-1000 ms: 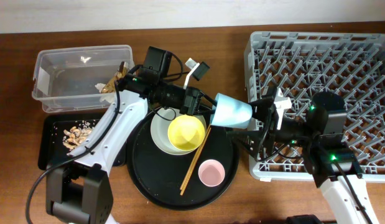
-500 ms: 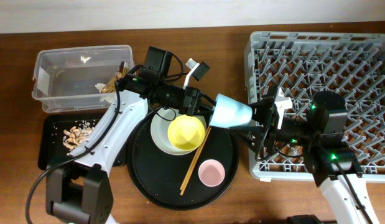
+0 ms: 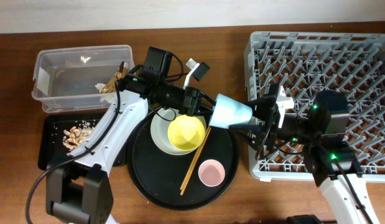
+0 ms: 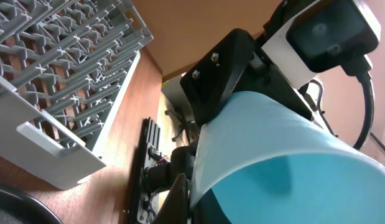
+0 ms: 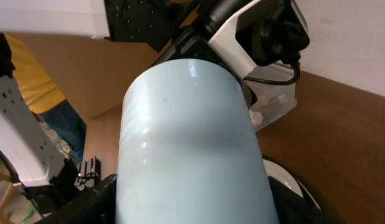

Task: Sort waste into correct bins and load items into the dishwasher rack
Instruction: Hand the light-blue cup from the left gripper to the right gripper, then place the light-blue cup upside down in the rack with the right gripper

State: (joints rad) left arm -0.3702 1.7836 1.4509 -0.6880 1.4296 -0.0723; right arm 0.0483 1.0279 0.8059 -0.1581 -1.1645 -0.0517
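Blue cup [image 3: 231, 112] hangs sideways over the round black tray [image 3: 155, 169] rim, just short of the rack [image 3: 249, 56] left edge. Left gripper [image 3: 211, 112] pinches its lip, right gripper [image 3: 254, 116] jaws straddle the base, can't tell if they're gripping

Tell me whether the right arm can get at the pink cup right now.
Probably not yet: the right gripper is straddling the blue cup held by the left gripper. The pink cup itself stands uncovered on the round black tray.

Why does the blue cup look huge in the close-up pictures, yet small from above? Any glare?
Right wrist view: the blue cup sits near the lens, filling the frame, with soft glare along its side. Left wrist view: equally close, cropped at the edges. Overhead view: far off, so small, evenly lit.
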